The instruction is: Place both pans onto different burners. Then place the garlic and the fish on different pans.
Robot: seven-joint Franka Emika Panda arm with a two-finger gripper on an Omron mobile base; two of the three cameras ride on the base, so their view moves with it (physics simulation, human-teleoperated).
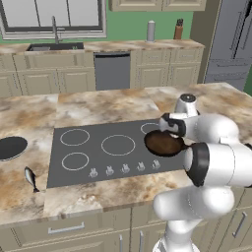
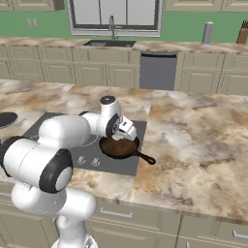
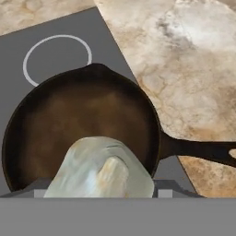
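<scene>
Hovering over brown pan (image 3: 87, 124) on cooktop (image 1: 98, 162), pincer (image 3: 99, 177) gripping pale garlic (image 3: 99, 170)

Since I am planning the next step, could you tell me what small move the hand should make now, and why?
Probably lower slightly and open the hand: the garlic it seems to hold hangs over the brown pan, which sits on the cooktop.

Glossy white arm (image 1: 211, 162) built of thick rounded segments, swollen like bulbs at the elbows. Wide dark, near-black bands ringing the joints, one broad collar plain on the large forward link. Small grey-white cylindrical cap atop the wrist. Hand housing white with dark bands. Smooth rendered shells, faint grey shading underneath, wide white base column below
</scene>
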